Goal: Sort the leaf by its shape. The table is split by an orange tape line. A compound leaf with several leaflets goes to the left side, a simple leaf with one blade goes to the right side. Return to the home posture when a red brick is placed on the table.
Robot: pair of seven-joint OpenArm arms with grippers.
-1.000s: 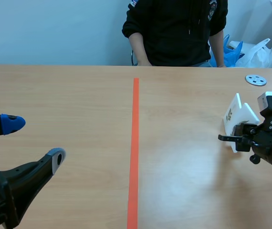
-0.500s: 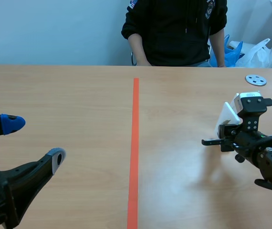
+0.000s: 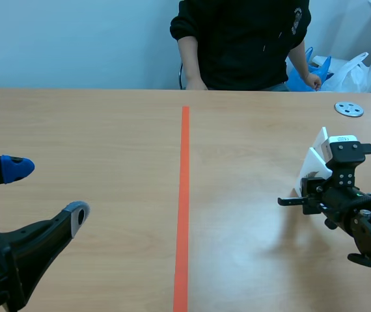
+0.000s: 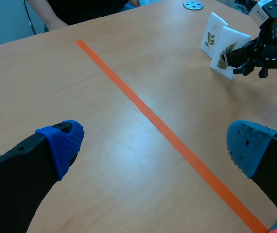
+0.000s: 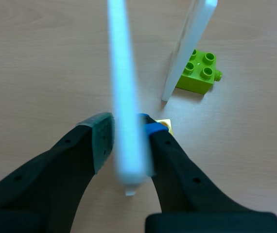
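1. Claws: your right gripper (image 5: 126, 141) was clamped on the lower part of a white leaf card (image 4: 229, 57), one pad on each face. Your left gripper (image 4: 153, 145) hung wide open over the near left of the table (image 3: 107, 130), holding nothing.
2. Position: the held card sat far over on the right side, well apart from the orange tape line (image 3: 183, 195). It was just beside a second card (image 4: 212, 34), which stood in a green brick (image 5: 197, 73). You could not tell whether the held card's foot was on the table or off it.
3. Leaf: the print looked feathery, with many narrow leaflets along one stem. You would judge it compound, though it showed small.
4. Step: the grasp looked made. The carry to the left side was not yet done.
5. Next move: it called for lifting clear of the second card, crossing the tape line, and setting the card down on the left, away from your open left gripper. A thin card held low could swing in the pads.
6. Red brick: none was in view, so the home posture was not called for.
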